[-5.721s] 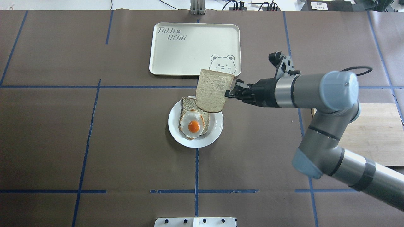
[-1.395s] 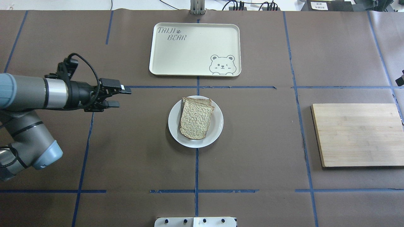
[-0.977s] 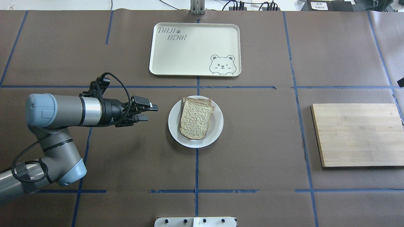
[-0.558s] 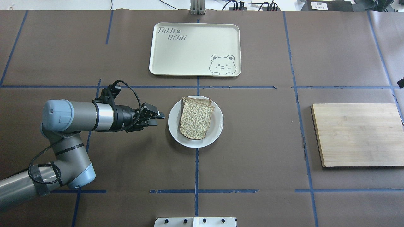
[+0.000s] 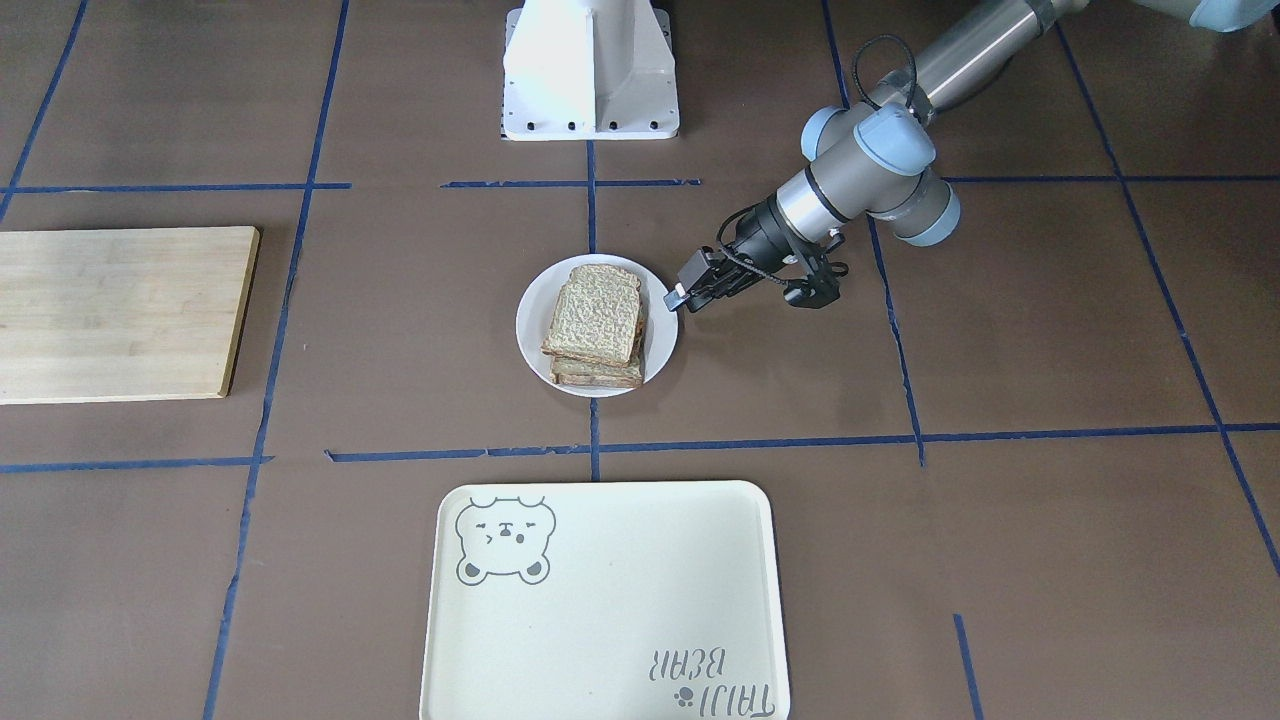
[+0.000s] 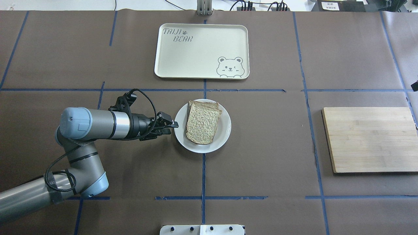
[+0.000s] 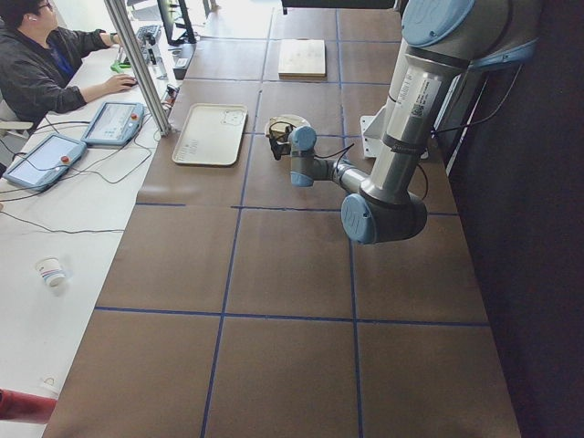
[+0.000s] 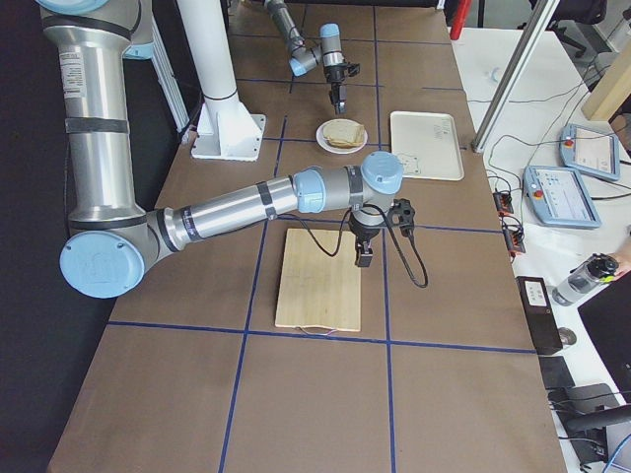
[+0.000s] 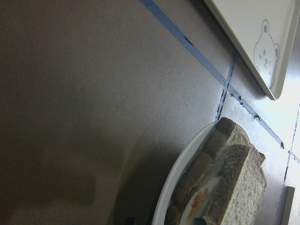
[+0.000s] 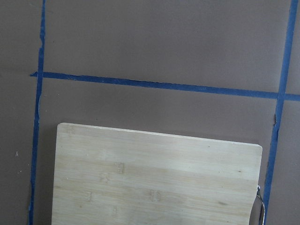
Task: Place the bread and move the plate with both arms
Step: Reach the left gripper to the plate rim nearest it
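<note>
The bread (image 6: 203,123) lies flat on top of the egg-bearing slice on the white plate (image 6: 225,129) at the table's middle. It also shows in the front view (image 5: 595,312) on the plate (image 5: 530,325). The left wrist view shows the plate's rim (image 9: 173,187) close up, with egg showing between the two slices (image 9: 239,178). My left gripper (image 6: 172,127) is open and lies low, with its tips at the plate's left rim; it also shows in the front view (image 5: 680,298). My right gripper (image 8: 363,254) hangs over the wooden board; I cannot tell if it is open or shut.
A cream tray with a bear drawing (image 6: 200,50) lies beyond the plate, away from the robot. A wooden cutting board (image 6: 369,138) lies at the right and fills the lower part of the right wrist view (image 10: 154,178). The white base block (image 5: 590,70) stands at the robot's side.
The right gripper earlier held the bread above the plate; the bread now lies on the egg slice. My left arm has moved right, and its tips have reached the plate's left rim.
</note>
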Robot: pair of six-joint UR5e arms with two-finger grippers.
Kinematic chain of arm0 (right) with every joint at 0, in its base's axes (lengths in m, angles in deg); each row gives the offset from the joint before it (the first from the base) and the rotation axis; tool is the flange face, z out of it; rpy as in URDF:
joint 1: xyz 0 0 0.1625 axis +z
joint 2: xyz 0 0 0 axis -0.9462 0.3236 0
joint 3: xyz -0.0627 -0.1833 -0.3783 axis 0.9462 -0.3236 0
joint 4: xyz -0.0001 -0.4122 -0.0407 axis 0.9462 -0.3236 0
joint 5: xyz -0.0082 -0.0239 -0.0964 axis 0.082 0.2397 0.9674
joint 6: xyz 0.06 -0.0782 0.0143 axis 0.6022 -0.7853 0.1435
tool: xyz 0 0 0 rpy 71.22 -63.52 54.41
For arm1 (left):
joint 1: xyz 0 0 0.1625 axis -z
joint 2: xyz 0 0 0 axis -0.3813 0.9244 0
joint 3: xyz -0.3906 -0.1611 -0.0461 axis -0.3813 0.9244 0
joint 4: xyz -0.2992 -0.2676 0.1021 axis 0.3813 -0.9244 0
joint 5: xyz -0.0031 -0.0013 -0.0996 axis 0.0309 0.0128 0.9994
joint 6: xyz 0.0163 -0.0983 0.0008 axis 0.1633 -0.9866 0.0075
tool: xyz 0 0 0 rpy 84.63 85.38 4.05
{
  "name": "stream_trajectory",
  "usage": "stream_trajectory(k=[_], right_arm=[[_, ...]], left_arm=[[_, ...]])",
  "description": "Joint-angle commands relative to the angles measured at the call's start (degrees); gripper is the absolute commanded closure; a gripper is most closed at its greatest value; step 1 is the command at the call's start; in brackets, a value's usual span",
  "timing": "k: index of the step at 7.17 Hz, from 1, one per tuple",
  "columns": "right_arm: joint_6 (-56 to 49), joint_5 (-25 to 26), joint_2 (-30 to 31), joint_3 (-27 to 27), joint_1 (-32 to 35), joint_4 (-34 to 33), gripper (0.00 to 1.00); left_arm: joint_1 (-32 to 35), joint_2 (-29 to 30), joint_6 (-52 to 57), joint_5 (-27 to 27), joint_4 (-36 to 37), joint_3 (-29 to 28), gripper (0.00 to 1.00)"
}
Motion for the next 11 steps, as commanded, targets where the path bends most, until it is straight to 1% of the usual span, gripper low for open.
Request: stream_trajectory(k=[1, 3, 5, 7, 8, 9, 10, 11], right_arm=[[-0.16, 0.0, -0.09, -0.2, 0.0, 0.0, 0.0], [-0.25, 0.09, 0.0, -0.28, 0.0, 0.0, 0.0], [-1.21, 0.09, -0.09, -0.28, 0.0, 0.0, 0.0], [-1.39, 0.09, -0.09, -0.2, 0.09, 0.09, 0.0], [-1.39, 0.09, -0.09, -0.11, 0.09, 0.09, 0.0], [-1.39, 0.09, -0.09, -0.02, 0.09, 0.0, 0.0], [-1.39, 0.17, -0.09, 0.07, 0.09, 0.09, 0.0], [-1.39, 0.17, -0.09, 0.07, 0.09, 0.0, 0.0]], left_arm=[[-1.85, 0.8, 0.0, -1.92, 0.0, -0.68, 0.51], [-2.12, 1.59, -0.79, -2.89, 0.0, -1.21, 0.53], [-2.47, 3.44, -1.23, -3.16, 0.0, -3.22, 0.56], [-2.47, 3.71, -1.23, -3.16, 0.0, -3.76, 0.57], [-2.47, 3.8, -1.23, -3.16, 0.0, -3.85, 0.61], [-2.47, 3.8, -1.32, -3.07, 0.0, -3.85, 0.71], [-2.47, 3.71, -1.32, -2.98, -0.09, -3.85, 0.87], [-2.47, 3.8, -1.49, -2.98, -0.18, -3.41, 0.92]])
